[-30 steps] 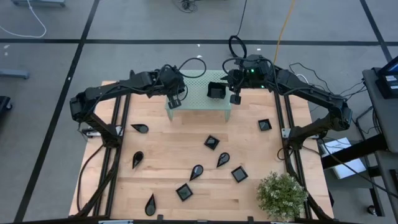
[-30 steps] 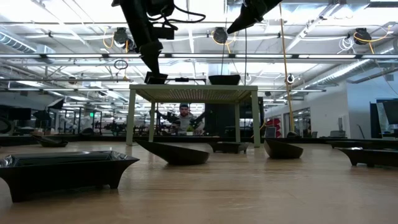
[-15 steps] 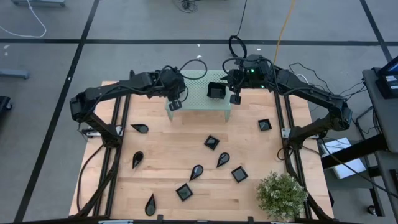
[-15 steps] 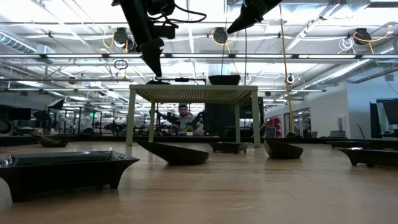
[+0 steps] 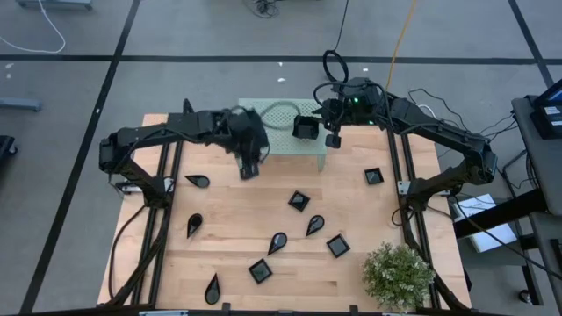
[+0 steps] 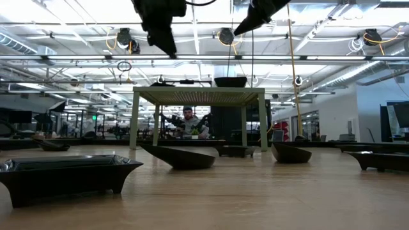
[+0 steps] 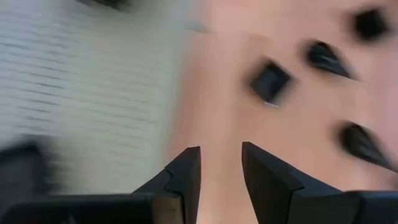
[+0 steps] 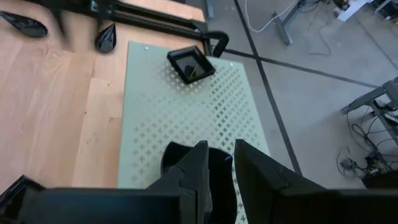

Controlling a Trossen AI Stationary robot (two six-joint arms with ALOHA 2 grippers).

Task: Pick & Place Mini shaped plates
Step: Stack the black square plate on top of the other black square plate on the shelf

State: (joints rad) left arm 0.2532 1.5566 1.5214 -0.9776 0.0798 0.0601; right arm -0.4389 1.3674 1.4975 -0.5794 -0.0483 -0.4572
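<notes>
My left gripper [image 7: 221,171] is open and empty. It hangs over the bare table [image 5: 249,168], just off the near edge of the pale green perforated stand [image 5: 285,142]. On the stand's top sit a black square mini plate [image 8: 191,64] and a second black plate [image 5: 306,128]. My right gripper [image 5: 332,139] hovers well above that second plate [image 8: 176,160], its fingers a little apart with nothing between them. Several more black plates, square [image 5: 299,201] and teardrop-shaped [image 5: 314,225], lie scattered flat on the wooden table.
A potted plant [image 5: 399,276] stands at the near right corner. The stand rests on legs [image 6: 156,121] at the table's far middle. Black frame rails [image 5: 167,175] run along both table sides. A person [image 6: 188,118] sits in the room beyond.
My left gripper has risen from the stand's left part and swung toward the table's near edge, off the stand. The square plate it held stays behind on the stand's top. My right gripper has kept still.
</notes>
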